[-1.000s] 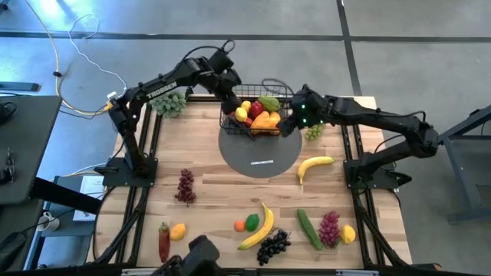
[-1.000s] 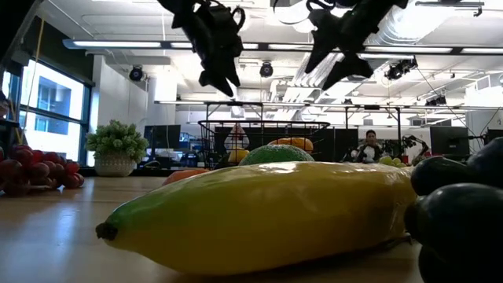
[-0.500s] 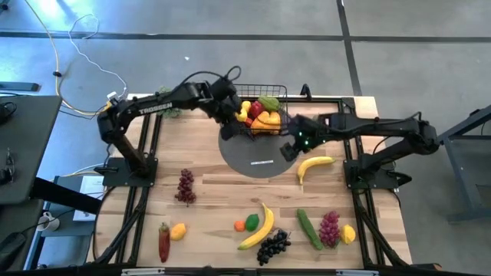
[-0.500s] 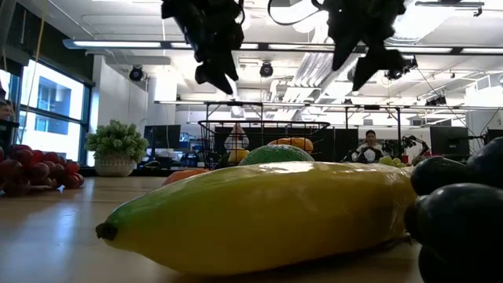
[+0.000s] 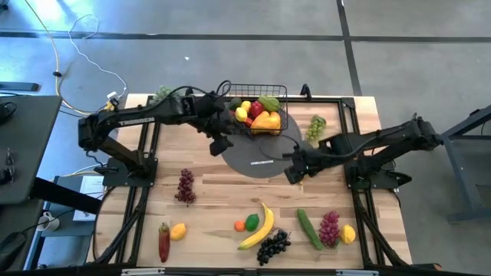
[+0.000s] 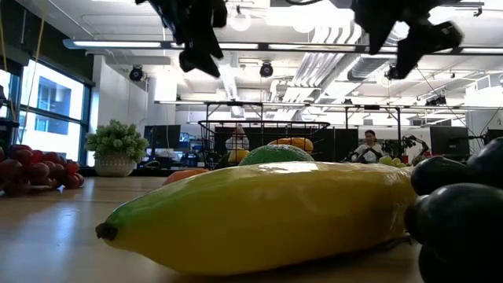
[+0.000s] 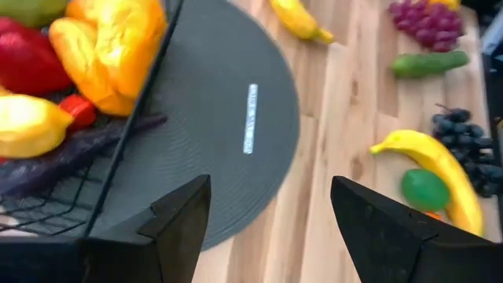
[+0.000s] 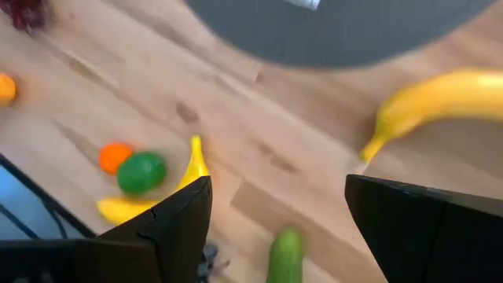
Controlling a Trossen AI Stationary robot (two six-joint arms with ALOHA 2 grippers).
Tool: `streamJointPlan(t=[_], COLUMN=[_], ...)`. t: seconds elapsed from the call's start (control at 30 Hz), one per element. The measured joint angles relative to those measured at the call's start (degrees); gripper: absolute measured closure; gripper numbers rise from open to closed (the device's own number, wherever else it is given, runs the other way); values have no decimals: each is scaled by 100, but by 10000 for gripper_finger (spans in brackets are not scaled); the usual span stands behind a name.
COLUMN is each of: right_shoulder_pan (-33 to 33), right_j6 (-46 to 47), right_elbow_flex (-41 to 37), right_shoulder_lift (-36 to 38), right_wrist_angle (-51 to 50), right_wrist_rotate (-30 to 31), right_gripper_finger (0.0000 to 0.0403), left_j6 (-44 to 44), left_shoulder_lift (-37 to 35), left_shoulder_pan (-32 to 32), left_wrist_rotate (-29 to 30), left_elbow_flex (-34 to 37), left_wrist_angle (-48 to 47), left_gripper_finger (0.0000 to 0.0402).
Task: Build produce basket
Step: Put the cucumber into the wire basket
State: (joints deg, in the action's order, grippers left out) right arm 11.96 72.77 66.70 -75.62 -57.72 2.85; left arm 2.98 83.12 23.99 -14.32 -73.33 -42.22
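Sitting at the far edge of the grey round mat (image 5: 257, 153), the basket (image 5: 257, 115) holds several pieces already, so I should take loose produce next, aiming squarely over the banana (image 8: 440, 98) before descending. My right gripper (image 5: 294, 170) hangs just beside that banana, fingers wide apart and empty; my left gripper (image 5: 221, 142), also spread and empty, hovers at the basket's near corner.

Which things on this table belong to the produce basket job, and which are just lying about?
For the job: basket, bananas, purple grapes, cucumber, black grapes.
Lying about: grey round mat, pale green leafy bunch, cables.
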Motion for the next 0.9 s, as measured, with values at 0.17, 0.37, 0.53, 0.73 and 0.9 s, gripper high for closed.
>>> streamJointPlan(t=[0.17,0.37,0.53,0.73,0.9], right_shoulder_pan=[604,1186,1538,1852,2033], right_j6=[660,1237,1647,2121,2480], right_elbow_flex=[-2,-2,-2,-7,-7], right_shoulder_lift=[-274,-793,-1273,-1857,-2301], right_wrist_angle=[-56,-49,-25,182,325], right_wrist_rotate=[-41,-323,-531,-769,-908], right_gripper_finger=[130,130,130,130,131], left_j6=[0,2,2,4,4], left_shoulder_lift=[-256,-420,-412,-412,-412], left_shoulder_pan=[-257,-531,-729,-937,-1023], left_wrist_rotate=[19,17,17,17,17], left_elbow_flex=[17,17,17,17,17], left_wrist_angle=[45,46,4,5,4], left_gripper_finger=[149,149,149,149,149])
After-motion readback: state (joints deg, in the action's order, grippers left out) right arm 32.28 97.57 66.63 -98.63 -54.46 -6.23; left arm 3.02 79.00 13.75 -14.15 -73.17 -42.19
